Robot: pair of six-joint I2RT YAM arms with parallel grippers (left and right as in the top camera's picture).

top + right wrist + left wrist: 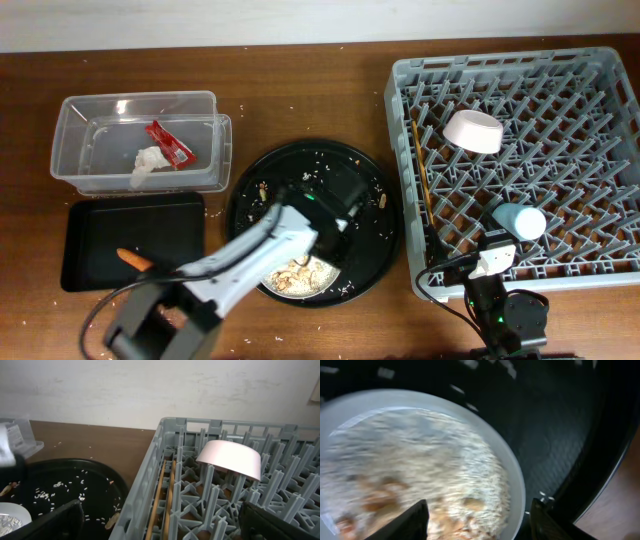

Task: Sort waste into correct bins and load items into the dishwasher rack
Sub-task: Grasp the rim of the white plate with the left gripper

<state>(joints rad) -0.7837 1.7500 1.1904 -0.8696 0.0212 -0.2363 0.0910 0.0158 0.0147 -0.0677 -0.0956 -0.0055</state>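
Top left of the table (300,90), the tub (75,150) holds the red wrapper (168,142) and the white tissue (148,163), side by side. Just below the tub, the flat tray (100,235) holds the carrot (133,260) near its lower edge.

In the middle sits the round tray (375,200), sprinkled with loose grains. The plate (295,278) rests on its lower part, piled with rice (420,460) and blurry tan peanuts (375,502). Your left arm (250,250) reaches up from the bottom left across this plate. In its wrist view, your left pincer (477,522) has its fingers apart and holds nothing. One fingertip is over the rice and the other is past the plate's right rim, over the round tray. You cannot tell whether they touch anything.

On the right, the rack (400,100) holds three things. The bowl (473,131) is upside down on the pegs near the top. The cup (518,221) stands upside down near the front. The chopsticks (422,175) lie along the left wall.

Your right arm (505,310) is at the rack's front edge. Your right pincer (165,525) is spread wide and empty, and it looks over the rack's left wall towards the bowl.
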